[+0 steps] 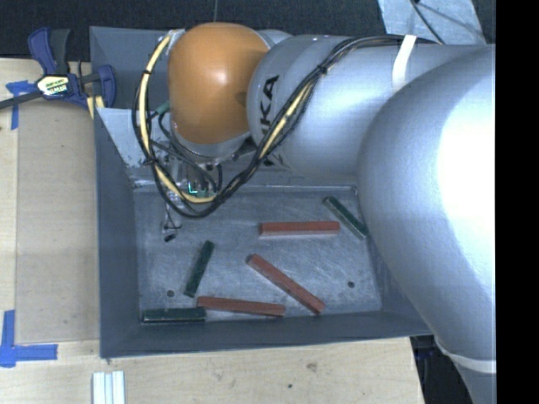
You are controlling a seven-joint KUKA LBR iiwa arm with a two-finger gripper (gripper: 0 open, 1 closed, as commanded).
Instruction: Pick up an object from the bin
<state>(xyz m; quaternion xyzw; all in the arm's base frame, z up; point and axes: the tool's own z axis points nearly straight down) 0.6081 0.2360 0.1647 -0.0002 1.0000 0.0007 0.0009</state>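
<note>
My gripper (195,183) hangs over the back left corner of the bin, mostly covered from above. Nearest to it, a short dark green stick (199,268) lies tilted on the bin floor, below and slightly right of the gripper and apart from it. A red-brown stick (299,228) lies flat to the right of the gripper. Another red-brown stick (284,284) lies diagonally in the middle of the floor.
Along the front wall lie a third red-brown stick (242,307) and a dark green stick (173,316), end to end. Another dark green stick (346,215) rests at the back right, beside the arm, which covers the bin's right side.
</note>
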